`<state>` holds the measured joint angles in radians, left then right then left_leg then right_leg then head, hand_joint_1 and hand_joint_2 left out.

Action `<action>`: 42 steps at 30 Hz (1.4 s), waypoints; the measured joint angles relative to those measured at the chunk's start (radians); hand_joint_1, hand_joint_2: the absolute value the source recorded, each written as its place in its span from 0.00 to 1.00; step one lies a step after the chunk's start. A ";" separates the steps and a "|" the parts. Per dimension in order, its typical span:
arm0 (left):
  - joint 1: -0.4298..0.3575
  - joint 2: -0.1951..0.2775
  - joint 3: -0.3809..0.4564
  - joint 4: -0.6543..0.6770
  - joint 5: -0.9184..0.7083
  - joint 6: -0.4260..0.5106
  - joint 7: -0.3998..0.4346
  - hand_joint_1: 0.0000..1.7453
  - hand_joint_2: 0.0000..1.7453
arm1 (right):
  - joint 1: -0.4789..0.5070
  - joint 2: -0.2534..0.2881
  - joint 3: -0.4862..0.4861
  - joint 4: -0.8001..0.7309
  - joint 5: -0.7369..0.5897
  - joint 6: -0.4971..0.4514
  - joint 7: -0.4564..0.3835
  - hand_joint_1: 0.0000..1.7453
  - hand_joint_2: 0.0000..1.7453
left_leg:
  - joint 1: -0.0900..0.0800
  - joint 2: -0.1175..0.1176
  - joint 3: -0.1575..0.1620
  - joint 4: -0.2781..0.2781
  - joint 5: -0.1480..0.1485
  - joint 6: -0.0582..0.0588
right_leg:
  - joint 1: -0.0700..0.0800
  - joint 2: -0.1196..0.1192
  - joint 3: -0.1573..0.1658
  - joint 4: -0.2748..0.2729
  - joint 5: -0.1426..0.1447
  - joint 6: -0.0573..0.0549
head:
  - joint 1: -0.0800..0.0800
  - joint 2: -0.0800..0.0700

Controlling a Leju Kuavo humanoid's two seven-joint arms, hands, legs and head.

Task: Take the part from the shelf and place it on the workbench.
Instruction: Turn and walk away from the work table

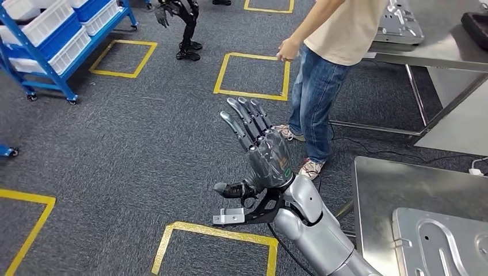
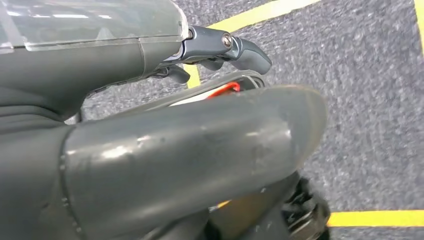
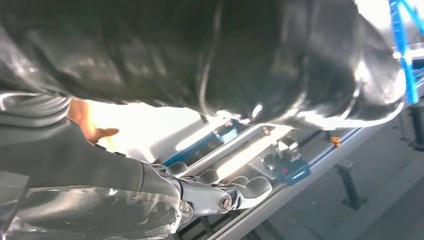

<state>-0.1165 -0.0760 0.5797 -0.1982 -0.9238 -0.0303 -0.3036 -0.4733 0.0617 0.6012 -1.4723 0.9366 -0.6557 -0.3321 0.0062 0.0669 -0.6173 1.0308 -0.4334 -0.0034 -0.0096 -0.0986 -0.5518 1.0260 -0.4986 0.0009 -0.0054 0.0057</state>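
A stamped silver metal panel (image 1: pixel 446 241) on the steel workbench (image 1: pixel 374 195) runs off-frame; the standing person (image 1: pixel 328 63) is cropped above the chest.

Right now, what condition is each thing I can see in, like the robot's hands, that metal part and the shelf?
right hand: raised over the carpet, fingers stretched apart, holding nothing.
left hand: fingers curled in, nothing seen in them.
metal part: lying flat on the workbench.
blue shelf: standing on wheels, loaded with white bins.
person: standing beside the far table.
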 joint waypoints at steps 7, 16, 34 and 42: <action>-0.018 0.004 -0.002 -0.003 -0.015 -0.015 -0.010 0.00 0.00 | -0.008 0.015 0.000 -0.004 -0.004 -0.003 -0.001 0.00 0.00 | 0.005 -0.073 0.005 -0.013 0.006 0.041 | -0.005 0.089 -0.087 0.197 -0.113 0.022 | 0.001 0.000; -0.024 0.002 -0.004 -0.005 -0.015 -0.015 -0.011 0.00 0.00 | -0.007 0.015 0.000 -0.004 -0.005 -0.004 -0.001 0.00 0.00 | 0.004 -0.188 0.002 -0.009 0.004 0.027 | -0.001 0.189 -0.051 0.011 0.041 -0.014 | 0.000 0.000; -0.001 0.008 -0.006 -0.006 -0.032 -0.040 0.018 0.00 0.00 | 0.018 0.024 0.000 0.002 0.012 -0.013 -0.001 0.00 0.00 | 0.008 -0.045 0.005 -0.019 0.010 0.017 | -0.002 0.006 -0.004 -0.001 0.000 0.018 | -0.006 0.000; 0.007 0.005 -0.006 -0.006 -0.036 -0.043 0.026 0.00 0.00 | 0.042 0.017 0.000 0.015 0.014 -0.015 -0.001 0.00 0.00 | 0.007 -0.134 0.006 -0.017 0.012 0.038 | -0.004 0.110 -0.113 0.191 -0.044 0.016 | -0.006 0.000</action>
<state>-0.1095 -0.0712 0.5734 -0.2041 -0.9599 -0.0736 -0.2774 -0.4309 0.0792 0.6009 -1.4569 0.9504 -0.6703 -0.3326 0.0134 -0.0668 -0.6116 1.0137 -0.4211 0.0347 -0.0139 0.0114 -0.6648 1.2171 -0.5431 0.0169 -0.0115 0.0057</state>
